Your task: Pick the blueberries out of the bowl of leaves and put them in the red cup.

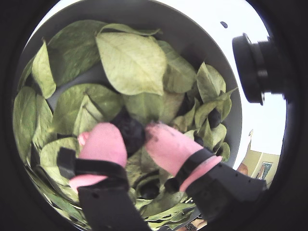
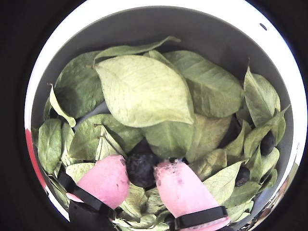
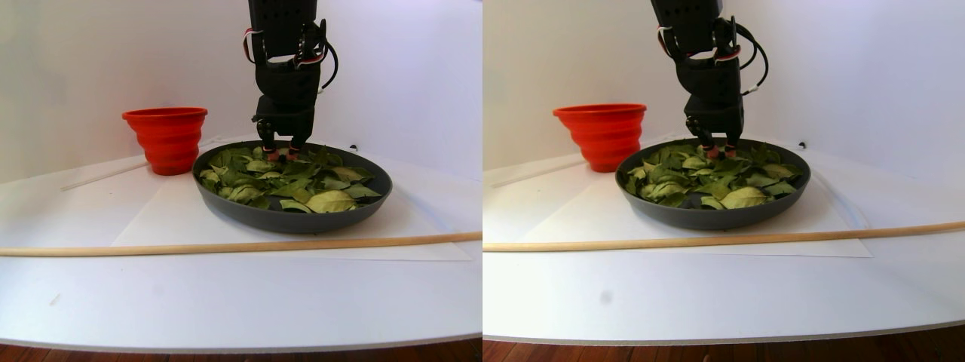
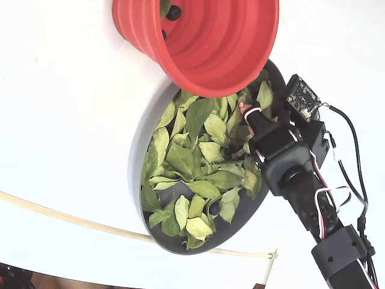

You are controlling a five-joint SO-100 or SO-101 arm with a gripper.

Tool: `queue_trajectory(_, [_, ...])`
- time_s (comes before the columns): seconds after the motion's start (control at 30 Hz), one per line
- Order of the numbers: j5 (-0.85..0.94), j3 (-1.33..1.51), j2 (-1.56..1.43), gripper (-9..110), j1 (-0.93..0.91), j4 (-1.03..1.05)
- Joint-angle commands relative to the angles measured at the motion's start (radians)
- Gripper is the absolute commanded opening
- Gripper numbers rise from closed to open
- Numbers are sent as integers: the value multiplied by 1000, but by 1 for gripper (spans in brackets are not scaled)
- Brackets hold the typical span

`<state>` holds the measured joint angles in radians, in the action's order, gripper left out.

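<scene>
Red cup (image 3: 166, 138) far left in the stereo pair view, standing upright on the white table (image 3: 226, 294), just beside the bowl (image 3: 294, 217) but not touching. Seen from above in the fixed view, cup (image 4: 210, 42) with a couple of dark berries (image 4: 174, 11) down inside. Long thin wooden stick (image 3: 226, 246) lying across the table in front of the bowl.

Grey bowl (image 2: 216, 36) full of green leaves (image 2: 144, 89), some flat, some curled, one big pale leaf on top. Claw (image 2: 140, 171) down low in the leaves near the back edge of the bowl, pink fingertips (image 2: 103, 180) on both sides of one dark blueberry (image 2: 141, 168), pinching it. Same pinch in a wrist view, blueberry (image 1: 130, 132) squeezed between the pink tips (image 1: 166, 144) of the claw (image 1: 132, 137).

More berries (image 2: 267, 143) off to the right in a wrist view, tucked between leaves near the rim. Black arm (image 4: 301, 180) reaching in from the right side in the fixed view, wires hanging off it.
</scene>
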<state>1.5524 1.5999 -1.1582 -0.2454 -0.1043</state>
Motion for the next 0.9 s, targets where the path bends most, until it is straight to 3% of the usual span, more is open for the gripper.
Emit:
queue_trajectory(0.0, [14, -2, -156, 10, -6, -15])
queue_trajectory(0.87, [31, 149, -347, 10, 29, -15])
